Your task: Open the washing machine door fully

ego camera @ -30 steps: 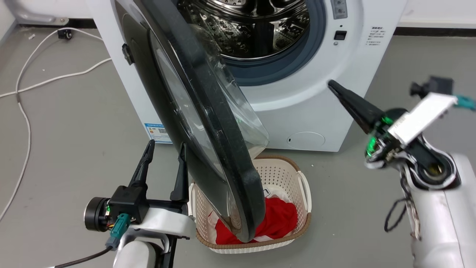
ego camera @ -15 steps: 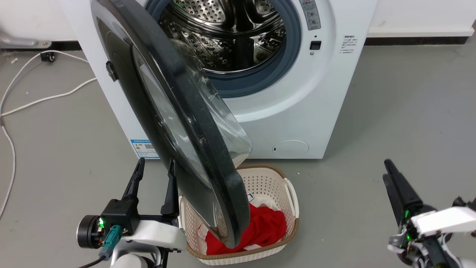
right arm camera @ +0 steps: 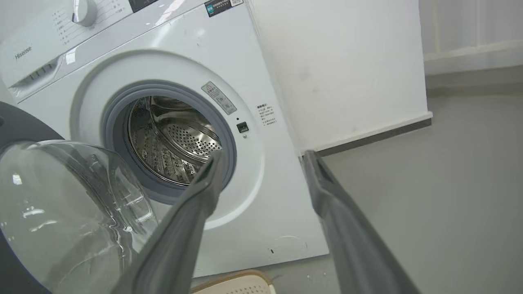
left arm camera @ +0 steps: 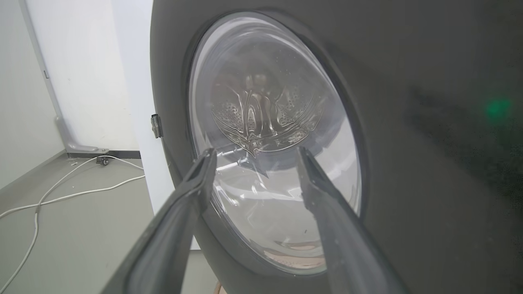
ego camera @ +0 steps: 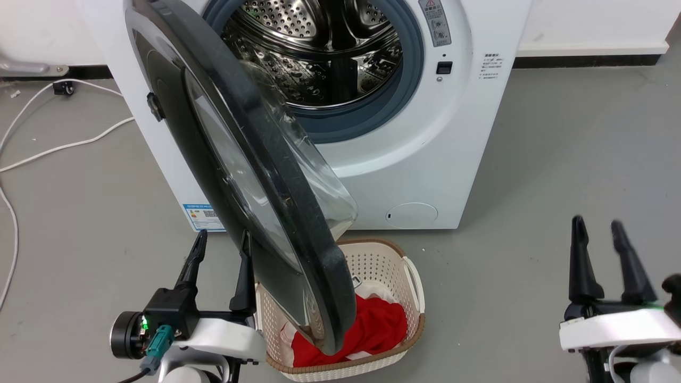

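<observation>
**Door half out, left claw on its outer side**

The washing machine door [ego camera: 298,229] stands swung out from the washing machine [ego camera: 425,159], nearly edge-on to the head camera. It is hinged at the robot's left side of the drum mouth [ego camera: 319,58]. Its lower rim hangs over the laundry basket [ego camera: 385,260], which holds a red garment [ego camera: 383,324].

The left claw [ego camera: 223,235] is the nearer one by far. It sits low, just beside the door's outer face, fingers spread and holding nothing. The wrist view has them pointing at the glass window, with the dark rim running off to the right. Whether the finger on that side touches the door cannot be told.

The right claw [ego camera: 596,221] is well apart at the lower right, on the side of the door's inner face and bulging glass. Its fingers are parted and empty.

Fully open likely means more swing toward the robot's left, so the door would travel into the space where the left claw stands. That claw probably has to draw the rim along with it or give way, while a push on the inner face would fall to the far right claw
</observation>
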